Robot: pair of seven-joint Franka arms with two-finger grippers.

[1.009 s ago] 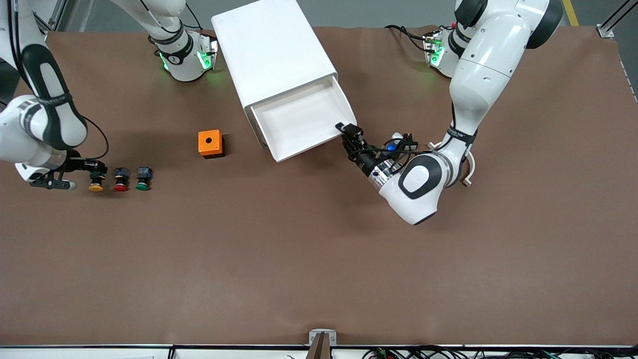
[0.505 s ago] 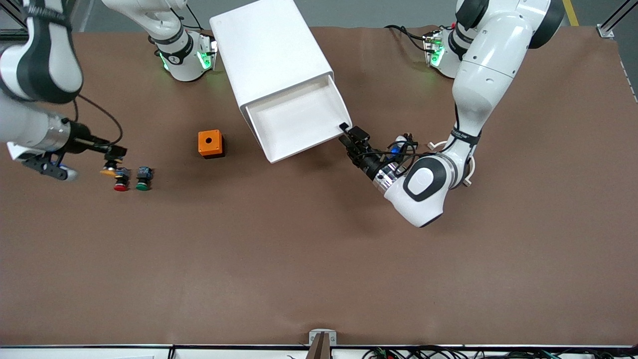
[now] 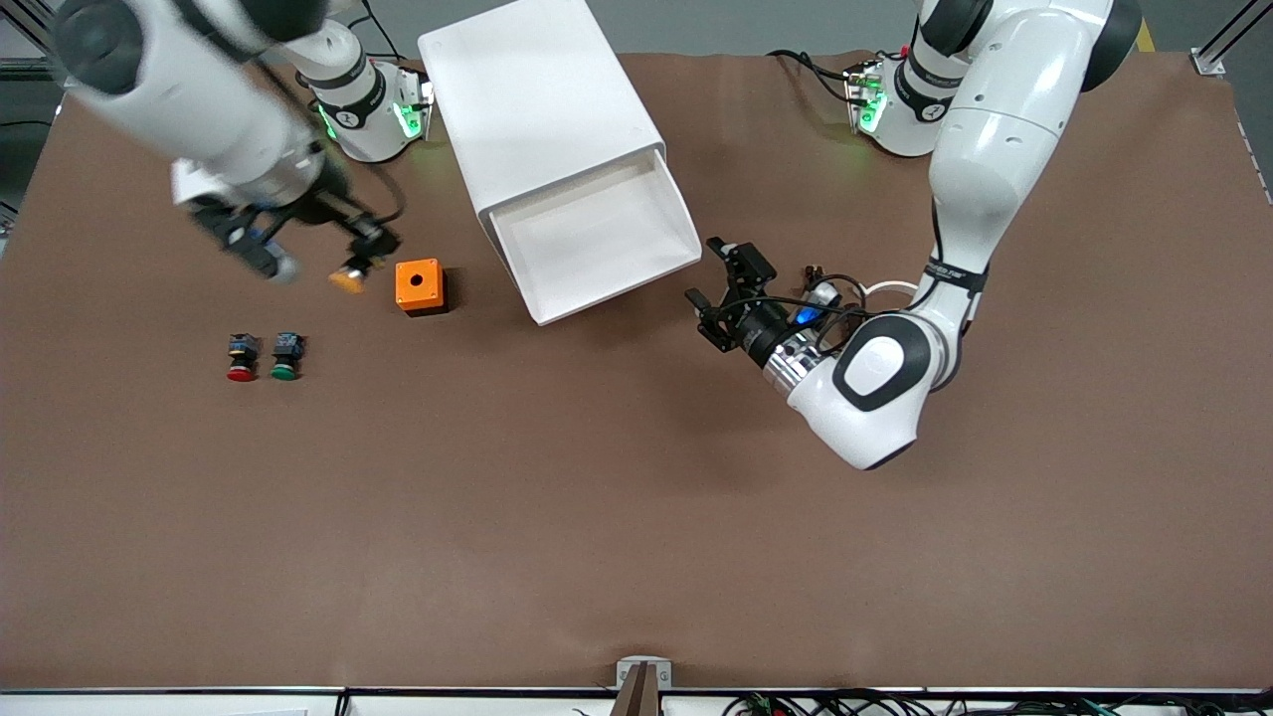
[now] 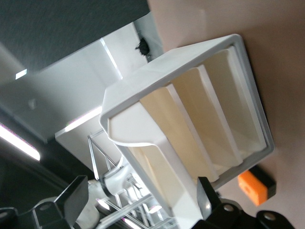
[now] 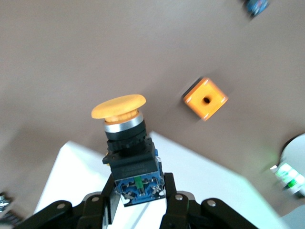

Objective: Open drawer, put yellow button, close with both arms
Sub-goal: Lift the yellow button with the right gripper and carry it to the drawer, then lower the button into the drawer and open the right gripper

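The white cabinet (image 3: 542,109) has its top drawer (image 3: 597,239) pulled out, white tray inside bare. My right gripper (image 3: 363,249) is shut on the yellow button (image 3: 350,274) and holds it in the air beside the orange box (image 3: 418,286). In the right wrist view the fingers (image 5: 174,200) clamp the button's blue body, yellow cap (image 5: 119,107) pointing away. My left gripper (image 3: 718,288) is open and empty, just off the drawer's front corner toward the left arm's end. The left wrist view shows the drawer (image 4: 138,129) between spread fingers (image 4: 71,200).
A red-capped button (image 3: 240,358) and a green-capped button (image 3: 284,356) stand side by side toward the right arm's end, nearer the front camera than the orange box. The orange box also shows in the right wrist view (image 5: 206,99) and the left wrist view (image 4: 255,188).
My right gripper lifted the yellow button out of the row and carried it up toward the orange box. My left gripper let go of the drawer's corner, opened and backed away.
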